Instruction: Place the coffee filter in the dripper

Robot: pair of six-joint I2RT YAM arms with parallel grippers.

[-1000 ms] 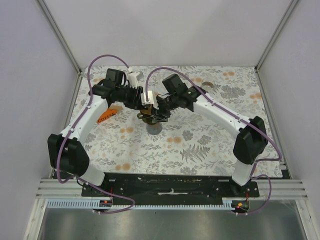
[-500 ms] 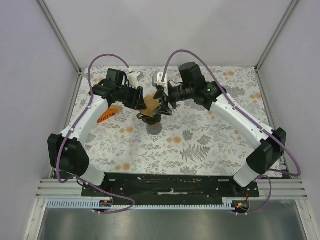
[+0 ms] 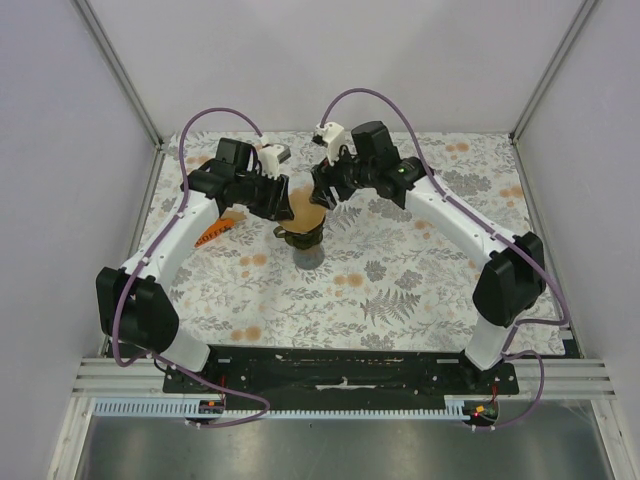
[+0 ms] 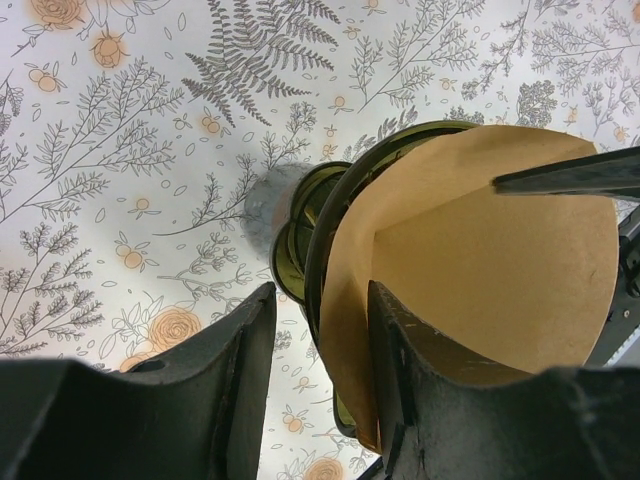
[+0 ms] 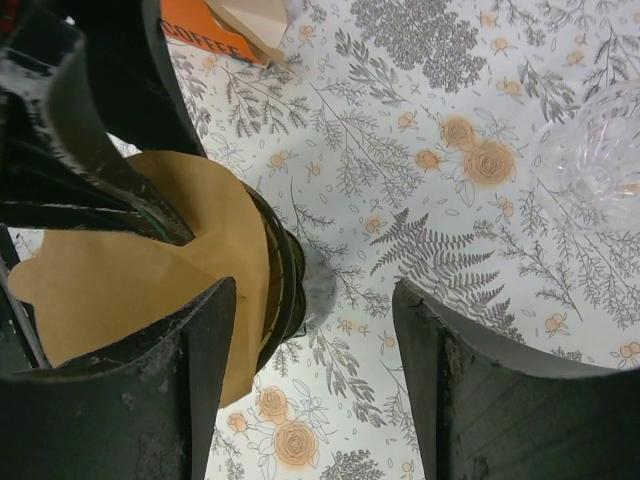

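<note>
The brown paper coffee filter stands opened as a cone in the dark green dripper at mid table. In the left wrist view the filter fills the dripper's rim. My left gripper straddles that rim and the filter's edge. One finger touches the paper and the other stands apart, so the jaws are open. My right gripper is wide open beside the dripper, with its left finger over the filter. Both grippers, left and right, flank the filter from above.
An orange coffee packet lies left of the dripper; the right wrist view shows it with a loose filter on it. A clear glass vessel stands to the right. The table has a floral cloth.
My right arm has swung up and back from the dripper's near right to its far side. The filter now stands more exposed in the dripper. My left arm has barely moved.
</note>
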